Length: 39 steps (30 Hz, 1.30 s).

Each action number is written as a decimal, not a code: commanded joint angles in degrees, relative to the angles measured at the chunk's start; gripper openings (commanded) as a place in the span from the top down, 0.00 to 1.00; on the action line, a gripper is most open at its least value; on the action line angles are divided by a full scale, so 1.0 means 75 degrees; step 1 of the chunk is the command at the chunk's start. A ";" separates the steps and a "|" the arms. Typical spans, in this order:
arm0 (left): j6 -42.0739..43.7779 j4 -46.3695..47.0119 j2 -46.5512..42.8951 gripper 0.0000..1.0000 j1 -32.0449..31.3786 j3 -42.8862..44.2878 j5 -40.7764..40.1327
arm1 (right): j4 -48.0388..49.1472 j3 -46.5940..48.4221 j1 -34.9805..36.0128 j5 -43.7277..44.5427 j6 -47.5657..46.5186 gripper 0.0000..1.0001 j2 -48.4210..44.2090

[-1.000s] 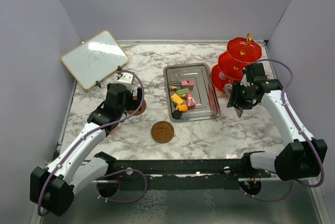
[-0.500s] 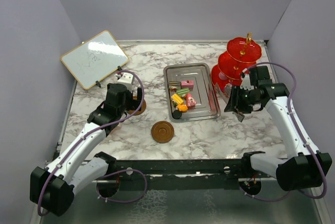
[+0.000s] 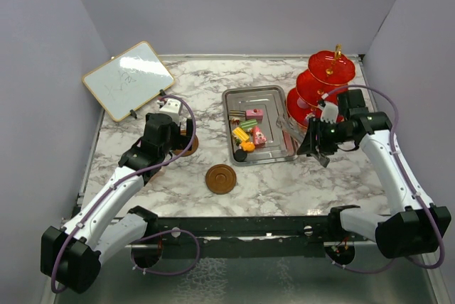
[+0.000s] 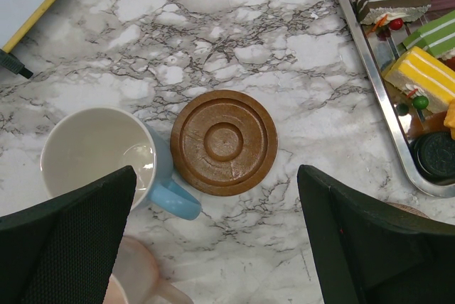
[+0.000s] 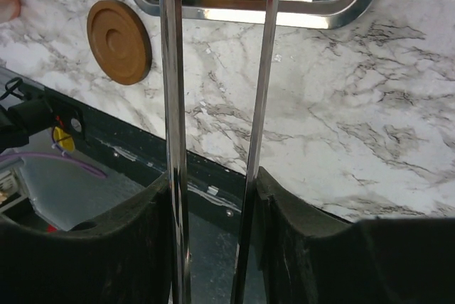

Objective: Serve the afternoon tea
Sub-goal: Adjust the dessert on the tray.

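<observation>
Carrying steel tongs [image 3: 290,132], the right gripper [image 3: 316,145] hangs right of centre beside the tray [image 3: 238,94] of cake pieces [image 3: 247,133]; the red stand [image 3: 323,80] sits upper right. Step judged: cake transfer. Next: tips around one piece.
Left wrist: left gripper [image 4: 217,190] jaws wide apart over saucer [image 4: 224,142], blue cup [image 4: 99,158] just left.
Right wrist: jaws clamped on both tong arms, tray rim at top.

Marble table [image 3: 270,176] (pale lavender walls [image 3: 213,6])
</observation>
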 commanded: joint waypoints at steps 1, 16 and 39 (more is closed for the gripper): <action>0.0006 -0.0020 -0.0081 0.01 0.0043 0.0161 0.0077 | 0.0221 0.0054 0.0437 -0.0372 -0.0139 0.59 0.0221; 0.0026 -0.0027 0.0098 0.01 0.0050 0.0184 0.0063 | 0.0046 0.1018 0.2451 0.2194 0.0188 0.56 0.1342; 0.0074 -0.0041 0.0116 0.01 0.0051 0.0213 -0.0065 | 0.0201 0.1165 0.3066 0.1947 -0.0055 0.53 0.2462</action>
